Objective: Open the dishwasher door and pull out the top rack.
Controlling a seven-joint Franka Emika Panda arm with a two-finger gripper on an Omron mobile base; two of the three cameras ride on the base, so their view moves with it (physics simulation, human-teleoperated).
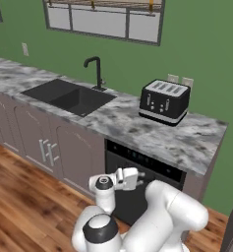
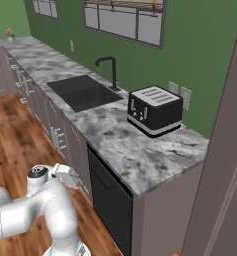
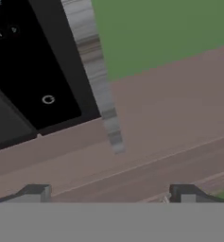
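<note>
The dishwasher door (image 1: 137,184) stood shut beneath the marble-patterned counter (image 1: 137,130), at the counter's right end, to the right of the mauve-grey cabinet doors (image 1: 64,147). Its black control strip (image 1: 147,162) ran along the top edge, and in the right base view its dark bar handle (image 2: 104,181) crossed the panel just below that strip. The hand view showed small lit symbols and 1 ring mark on the control strip (image 3: 33,71); none could be read as lettering. The tool (image 3: 112,194) hung in front of the door's upper part, apart from it, its 2 fingertips (image 3: 35,193) spread wide with nothing between them. On the counter sat a black sink (image 1: 69,96), a black faucet (image 1: 96,71) and a black 4-slot toaster (image 1: 164,101), which carried no legible label.
</note>
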